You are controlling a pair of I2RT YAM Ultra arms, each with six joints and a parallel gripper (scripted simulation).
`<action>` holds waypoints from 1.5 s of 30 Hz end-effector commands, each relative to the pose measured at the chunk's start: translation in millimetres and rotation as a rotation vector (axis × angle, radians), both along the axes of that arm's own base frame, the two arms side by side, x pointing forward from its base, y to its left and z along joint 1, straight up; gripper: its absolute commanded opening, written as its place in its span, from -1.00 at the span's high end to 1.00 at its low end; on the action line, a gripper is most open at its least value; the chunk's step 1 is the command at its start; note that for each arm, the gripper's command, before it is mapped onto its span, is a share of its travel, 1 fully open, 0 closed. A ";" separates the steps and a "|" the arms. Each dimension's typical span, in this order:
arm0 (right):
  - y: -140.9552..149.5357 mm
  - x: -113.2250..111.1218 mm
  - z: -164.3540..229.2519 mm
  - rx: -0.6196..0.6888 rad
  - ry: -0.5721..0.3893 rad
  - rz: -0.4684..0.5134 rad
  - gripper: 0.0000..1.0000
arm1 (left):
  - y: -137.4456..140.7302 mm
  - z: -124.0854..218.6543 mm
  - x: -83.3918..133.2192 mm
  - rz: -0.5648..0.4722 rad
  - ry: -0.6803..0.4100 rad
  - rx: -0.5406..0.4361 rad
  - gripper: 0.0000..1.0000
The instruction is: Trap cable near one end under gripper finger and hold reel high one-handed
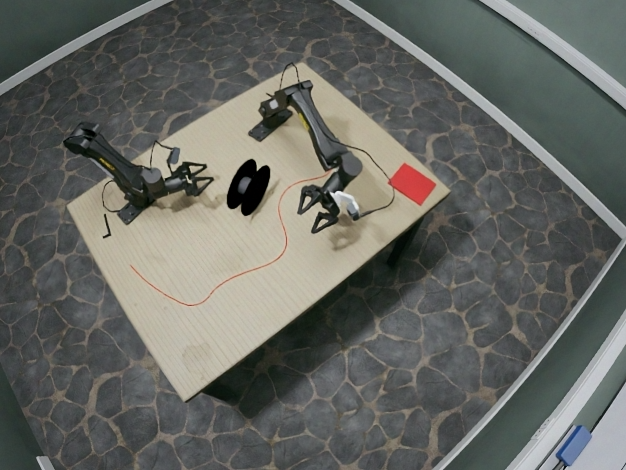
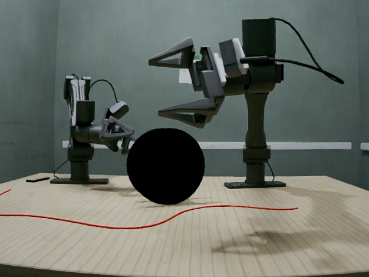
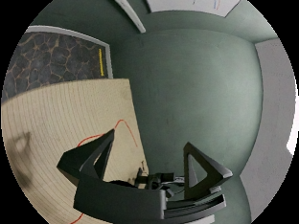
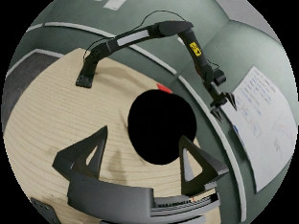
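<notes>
A black reel [image 1: 247, 187] [image 2: 165, 165] [image 4: 160, 125] stands on its rim in the middle of the wooden table [image 1: 227, 323]. A thin red cable [image 1: 283, 222] [image 2: 119, 227] [image 3: 128, 130] lies loose on the table. It snakes from an end near the left arm's wrist to an end near the table's front left. My left gripper [image 1: 306, 221] [image 2: 154, 88] [image 3: 151, 140] is open and empty. It hangs above the table beside the cable, to one side of the reel. My right gripper [image 1: 208, 173] [image 2: 128, 142] [image 4: 145, 135] is open and empty. It points at the reel from the other side, a short gap away.
A flat red square [image 1: 412, 183] [image 4: 165, 89] lies at the table corner behind the left arm. A small black angled piece [image 1: 106, 226] [image 2: 37, 179] lies beside the right arm's base. Both arm bases are bolted along the table's far edge.
</notes>
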State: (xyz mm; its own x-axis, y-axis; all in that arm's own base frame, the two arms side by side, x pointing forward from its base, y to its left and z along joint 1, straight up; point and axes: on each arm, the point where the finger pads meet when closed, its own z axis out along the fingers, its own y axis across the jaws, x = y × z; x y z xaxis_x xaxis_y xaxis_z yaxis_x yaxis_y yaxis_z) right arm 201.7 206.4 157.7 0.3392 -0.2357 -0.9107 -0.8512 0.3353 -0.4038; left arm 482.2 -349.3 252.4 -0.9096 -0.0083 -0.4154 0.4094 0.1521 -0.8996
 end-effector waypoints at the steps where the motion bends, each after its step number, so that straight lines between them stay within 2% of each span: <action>1: 1.7 9.4 14.5 0.011 -0.017 -0.012 -1.00 | 2.4 21.7 -4.0 0.009 -0.040 -0.007 -1.00; 15: 2.4 23.7 24.3 0.010 0.016 -0.044 -1.00 | 5.5 50.6 -2.7 0.044 -0.107 -0.005 -1.00; 24: 3.1 47.6 53.2 0.019 0.040 -0.099 -1.00 | 14.2 85.9 -7.6 0.106 -0.183 0.015 -1.00; 30: 2.0 65.6 85.5 0.034 0.053 -0.151 -1.00 | 24.1 114.4 -15.0 0.163 -0.246 0.040 -1.00; 33: 1.6 68.5 91.6 0.037 0.055 -0.161 -1.00 | 25.5 116.0 -14.7 0.173 -0.252 0.048 -1.00; 45: -8.9 98.0 175.8 0.077 0.103 -0.298 -1.00 | 61.2 198.6 -49.9 0.325 -0.442 0.114 -1.00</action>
State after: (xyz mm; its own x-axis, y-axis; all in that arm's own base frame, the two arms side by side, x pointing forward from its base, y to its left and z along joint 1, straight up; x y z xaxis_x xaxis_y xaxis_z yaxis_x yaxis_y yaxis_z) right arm 287.5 203.5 321.5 0.2669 -0.2207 -0.9381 -0.7568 0.5547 -0.3458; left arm 445.6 -302.3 414.0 -0.6851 -0.1818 -0.7054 0.6216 0.3589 -0.6963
